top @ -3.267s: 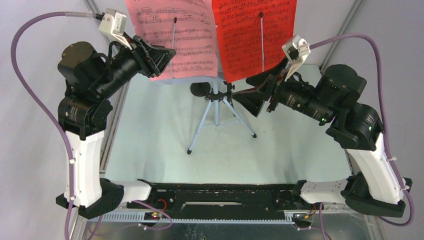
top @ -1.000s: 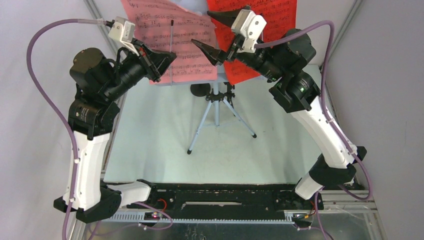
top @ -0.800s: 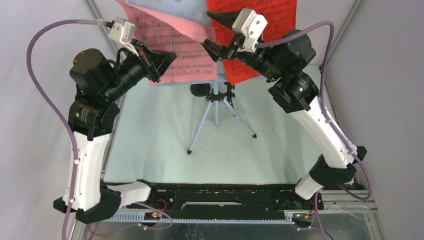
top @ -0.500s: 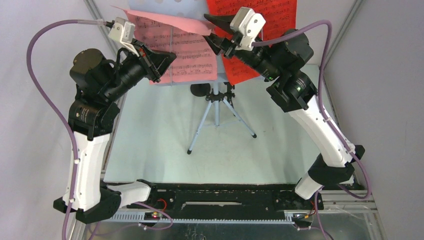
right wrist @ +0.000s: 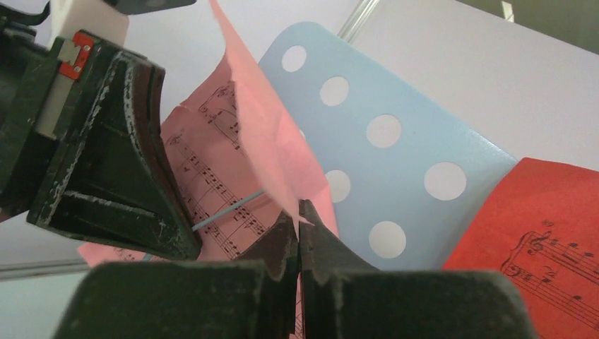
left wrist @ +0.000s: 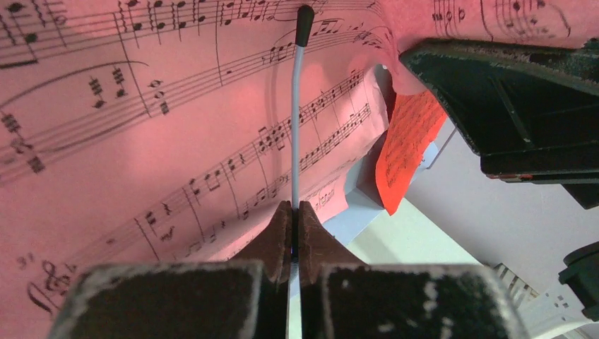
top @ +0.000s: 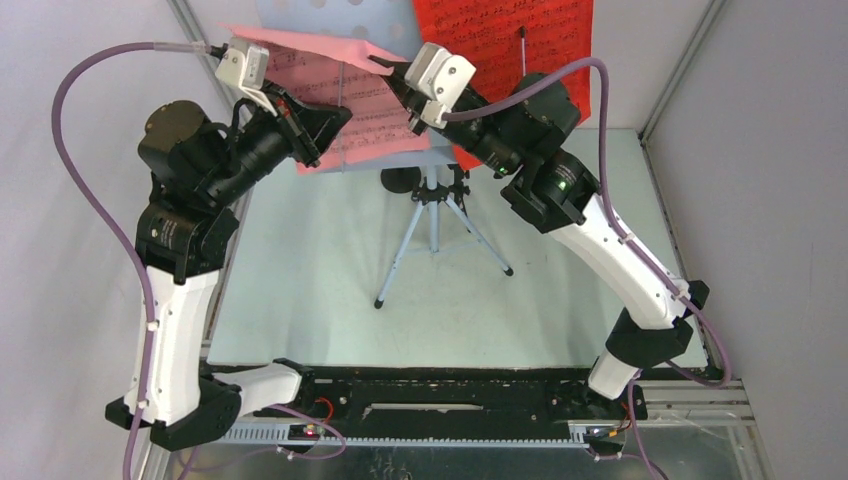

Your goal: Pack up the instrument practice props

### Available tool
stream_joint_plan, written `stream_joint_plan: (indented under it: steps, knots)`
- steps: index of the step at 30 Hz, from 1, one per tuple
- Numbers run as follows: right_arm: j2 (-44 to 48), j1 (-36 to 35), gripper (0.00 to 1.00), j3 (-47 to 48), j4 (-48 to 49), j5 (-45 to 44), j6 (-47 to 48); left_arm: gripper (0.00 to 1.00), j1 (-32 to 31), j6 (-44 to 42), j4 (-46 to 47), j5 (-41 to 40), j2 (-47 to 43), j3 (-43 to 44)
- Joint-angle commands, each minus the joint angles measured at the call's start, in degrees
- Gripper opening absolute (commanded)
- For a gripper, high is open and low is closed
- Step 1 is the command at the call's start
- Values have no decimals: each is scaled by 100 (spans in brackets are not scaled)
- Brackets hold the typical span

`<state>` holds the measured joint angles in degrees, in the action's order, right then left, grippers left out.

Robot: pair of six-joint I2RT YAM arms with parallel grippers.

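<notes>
Barely begun: pink paper score sheet (top: pixel 345 100) curling off pale blue perforated desk (right wrist: pixel 413 212).
Right gripper (right wrist: pixel 299 212) pinches its top-centre corner; left gripper (left wrist: pixel 293 212) clamps thin wire page-holder (left wrist: pixel 296 127); nothing packed.

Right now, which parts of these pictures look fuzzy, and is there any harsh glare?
Left wrist view: the left fingers pinching the wire page holder are blurred, the pink score sheet sharper. Right wrist view: the right fingers nipping that sheet look soft, the pale blue music desk crisp. Top view: even light, no glare, the tripod sharp.
</notes>
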<state>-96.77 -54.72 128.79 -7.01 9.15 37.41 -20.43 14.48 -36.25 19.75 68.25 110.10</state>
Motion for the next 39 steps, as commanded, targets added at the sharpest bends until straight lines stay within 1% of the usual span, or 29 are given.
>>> stream_joint_plan:
  steps: [1,5,9,16,22,26,32,35,39]
  knots:
    - [132,-143,0,-15,551,-470,176,0,47,-182,-12,-24,-267,-161]
    - [227,-264,0,-29,857,-650,26,0,47,-208,131,-51,-474,-361]
    - [336,-474,0,-24,973,-907,66,0,47,-250,187,-186,-629,-500]
    - [551,-794,0,-101,1123,-1756,200,0,44,-249,381,-237,-748,-668]
    - [1065,-998,0,-630,1310,-2174,101,0,47,-235,524,-199,-763,-766]
    - [1509,-1039,0,-978,1219,-2085,-453,0,45,-235,529,-178,-722,-771]
    - [1852,-1051,0,-1313,1186,-1765,-1139,0,42,-244,549,-212,-691,-789]
    - [1949,-1079,0,-1316,1189,-1730,-1363,0,47,-252,547,-225,-681,-789]
    - [2082,-1190,0,-1367,1161,-1802,-1434,0,43,-265,549,-242,-664,-789]
